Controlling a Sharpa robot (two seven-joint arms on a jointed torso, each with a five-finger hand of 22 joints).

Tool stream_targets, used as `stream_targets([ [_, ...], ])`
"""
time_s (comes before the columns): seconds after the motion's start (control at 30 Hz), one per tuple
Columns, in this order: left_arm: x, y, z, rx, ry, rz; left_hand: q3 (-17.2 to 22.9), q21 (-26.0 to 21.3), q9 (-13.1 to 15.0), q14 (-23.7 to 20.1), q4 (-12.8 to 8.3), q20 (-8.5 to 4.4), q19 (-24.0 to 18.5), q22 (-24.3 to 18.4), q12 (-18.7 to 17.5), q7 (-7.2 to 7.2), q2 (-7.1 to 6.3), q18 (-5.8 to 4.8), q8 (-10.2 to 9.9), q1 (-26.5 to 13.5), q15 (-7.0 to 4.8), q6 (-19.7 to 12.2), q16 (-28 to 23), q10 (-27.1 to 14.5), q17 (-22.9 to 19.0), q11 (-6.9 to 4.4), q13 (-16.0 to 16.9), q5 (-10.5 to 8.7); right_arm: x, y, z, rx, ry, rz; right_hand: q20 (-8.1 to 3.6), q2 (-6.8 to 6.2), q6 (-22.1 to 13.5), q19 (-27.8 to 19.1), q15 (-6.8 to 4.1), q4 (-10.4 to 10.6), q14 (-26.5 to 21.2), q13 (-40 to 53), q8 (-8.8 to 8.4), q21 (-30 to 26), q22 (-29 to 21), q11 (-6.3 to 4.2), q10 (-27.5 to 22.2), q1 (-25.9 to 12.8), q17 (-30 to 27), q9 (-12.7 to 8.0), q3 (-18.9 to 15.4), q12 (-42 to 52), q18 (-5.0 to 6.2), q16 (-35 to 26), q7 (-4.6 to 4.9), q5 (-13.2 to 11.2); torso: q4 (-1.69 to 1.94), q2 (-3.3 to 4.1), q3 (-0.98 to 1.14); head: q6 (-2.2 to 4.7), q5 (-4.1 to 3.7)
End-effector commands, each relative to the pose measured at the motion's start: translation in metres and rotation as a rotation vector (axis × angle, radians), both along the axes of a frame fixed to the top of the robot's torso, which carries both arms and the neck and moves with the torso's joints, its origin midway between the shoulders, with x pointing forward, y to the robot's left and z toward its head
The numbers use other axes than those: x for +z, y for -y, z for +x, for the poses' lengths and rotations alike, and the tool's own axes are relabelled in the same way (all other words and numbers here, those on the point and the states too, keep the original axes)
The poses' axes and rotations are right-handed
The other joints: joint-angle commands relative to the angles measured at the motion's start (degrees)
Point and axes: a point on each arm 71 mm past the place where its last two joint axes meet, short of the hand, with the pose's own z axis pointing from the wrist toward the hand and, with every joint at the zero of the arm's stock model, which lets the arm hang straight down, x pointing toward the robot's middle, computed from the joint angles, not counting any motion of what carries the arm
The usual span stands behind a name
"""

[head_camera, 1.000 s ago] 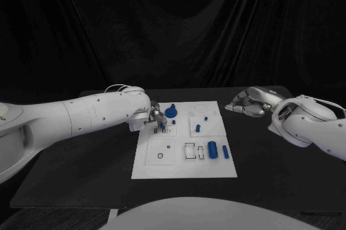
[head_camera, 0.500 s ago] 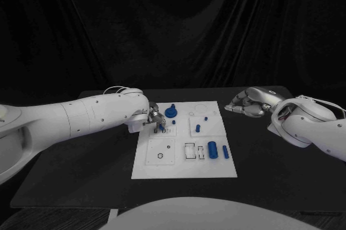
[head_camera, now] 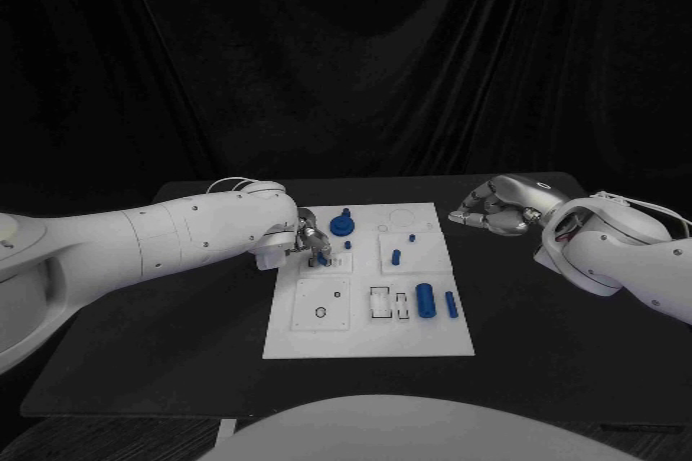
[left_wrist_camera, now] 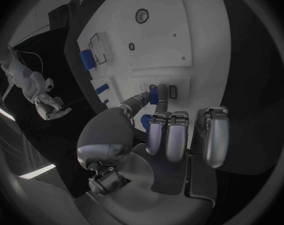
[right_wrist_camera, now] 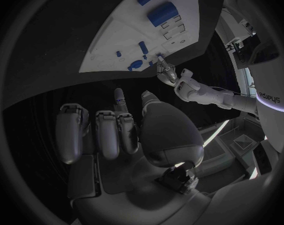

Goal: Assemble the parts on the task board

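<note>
**Head view: left hand pinching a small blue peg at the board's slots**

Head view shows our left hand at the far-left part of the flat white task board, which lies mid-counter on the black counter. From the left wrist view, our thumb and a finger pinch a small blue peg right over a row of small dark slots; the other fingers are curled loosely. Our right hand hovers off the board's far-right corner, fingers curled in on nothing we can see.

We judge the peg light, rigid and smooth, so likely to twist or slip; pinching it high, near its top, keeps its tip free. Whether the tip has entered a slot is hidden by our fingers. Other blue parts lie on the board, too small to identify.
</note>
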Motion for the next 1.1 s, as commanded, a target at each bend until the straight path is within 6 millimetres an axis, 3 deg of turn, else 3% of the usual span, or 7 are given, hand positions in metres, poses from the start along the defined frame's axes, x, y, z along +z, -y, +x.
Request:
stream_targets([
  [0.03,-0.0023,0.0031,-0.0009,-0.005,0.001,-0.022,-0.11,-0.22,-0.09,6.06,0.38,-0.20,0.44,11.92,0.15,-0.27,0.63,0.22,-0.24,-0.08,-0.19,-0.01,-0.25,5.97,15.06,-0.09,15.04,0.08,0.0001,-0.0004,-0.0003,0.003,0.011,0.006,0.30,0.11,0.18,1.35,0.34,-0.24,4.81,15.09,0.19,-0.43,11.67,0.42,5.89,0.71,9.46,0.09,-0.01,0.20,0.68,-0.29,0.02,0.26,0.00,0.02,0.00,0.01,-0.03],
  [0.33,-0.0063,0.0053,-0.0018,-0.008,0.001,-0.030,-0.07,-0.29,-0.10,6.06,0.43,-0.18,0.38,11.89,0.15,-0.25,0.71,0.24,-0.30,-0.05,-0.18,-0.02,-0.25,5.97,15.06,-0.08,15.04,0.08,-0.0003,0.0003,-0.0005,0.002,0.010,0.006,0.30,0.17,0.15,1.34,0.33,-0.21,4.81,15.09,0.17,-0.46,11.67,0.42,5.89,0.77,9.43,0.08,0.02,0.20,0.69,-0.31,0.03,0.34,0.00,0.01,0.00,0.01,0.00],
  [0.43,-0.0074,0.0059,-0.0020,-0.010,0.001,-0.033,-0.04,-0.26,-0.11,6.06,0.45,-0.17,0.41,11.91,0.15,-0.24,0.76,0.22,-0.34,-0.02,-0.17,-0.04,-0.25,5.97,15.06,-0.07,15.04,0.08,-0.0011,0.0002,-0.0007,0.003,0.006,0.004,0.26,0.35,0.06,1.31,0.31,-0.06,4.81,15.09,0.19,-0.65,11.62,0.40,5.89,1.35,9.37,0.13,0.17,0.20,0.71,-0.34,0.03,2.13,0.00,0.02,-0.01,0.01,0.22],
  [1.1,-0.0114,0.0079,-0.0045,-0.017,-0.008,-0.039,0.02,-0.65,-0.15,6.06,0.38,-0.12,0.08,11.74,0.15,-0.15,0.73,0.33,-0.62,0.24,-0.10,-0.22,-0.25,5.97,15.06,0.01,15.04,-0.16,-0.0040,-0.0004,-0.0015,0.004,-0.005,0.001,0.25,0.37,0.00,1.28,0.30,-0.01,4.80,15.09,0.17,-0.73,11.59,0.41,5.89,1.44,9.32,0.14,0.17,0.20,0.73,-0.36,0.04,2.56,0.01,0.01,-0.02,0.01,0.43],
])
